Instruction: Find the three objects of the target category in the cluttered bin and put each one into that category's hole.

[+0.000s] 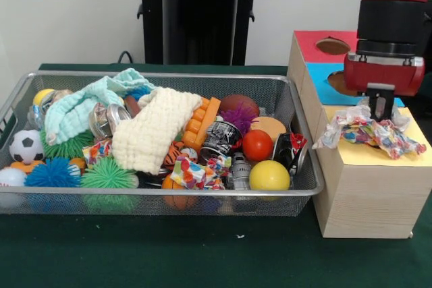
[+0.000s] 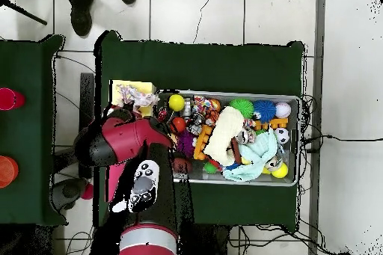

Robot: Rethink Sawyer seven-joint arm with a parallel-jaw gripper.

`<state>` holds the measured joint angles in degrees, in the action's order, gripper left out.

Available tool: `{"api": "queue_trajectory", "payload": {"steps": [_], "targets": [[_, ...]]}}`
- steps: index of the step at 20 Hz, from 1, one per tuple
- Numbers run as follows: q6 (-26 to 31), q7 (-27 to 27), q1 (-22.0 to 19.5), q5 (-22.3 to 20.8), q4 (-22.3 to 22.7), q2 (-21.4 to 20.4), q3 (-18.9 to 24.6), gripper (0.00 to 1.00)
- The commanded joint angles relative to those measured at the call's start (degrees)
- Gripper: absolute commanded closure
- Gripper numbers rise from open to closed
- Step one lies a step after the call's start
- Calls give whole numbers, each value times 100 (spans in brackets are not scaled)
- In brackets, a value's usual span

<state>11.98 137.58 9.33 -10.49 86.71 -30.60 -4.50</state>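
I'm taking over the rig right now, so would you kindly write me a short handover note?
Gripper: above the yellow-topped box, directly over a confetti-print cloth; whether the jaws grip the cloth cannot be told.
That cloth lies crumpled on the yellow top, not seen going down any hole.
Wire bin: at least two more confetti cloths among the clutter, one near the front rim, one by the green spiky ball.
Done: one cloth out of the bin.
Left: get it into its hole, then fetch the other two.
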Motion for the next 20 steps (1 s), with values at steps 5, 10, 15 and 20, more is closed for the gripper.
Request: {"api": "queue_trajectory", "payload": {"steps": [5, 10, 15, 20], "targets": [[-586, 690, 398, -135, -292, 1541, -604, 100], [-1427, 817, 513, 141, -619, 2322, -862, 100], [-1812, 811, 771, 567, -857, 2877, -1270, 100], [-2252, 688, 855, 734, -894, 3047, -1459, 100]]}}
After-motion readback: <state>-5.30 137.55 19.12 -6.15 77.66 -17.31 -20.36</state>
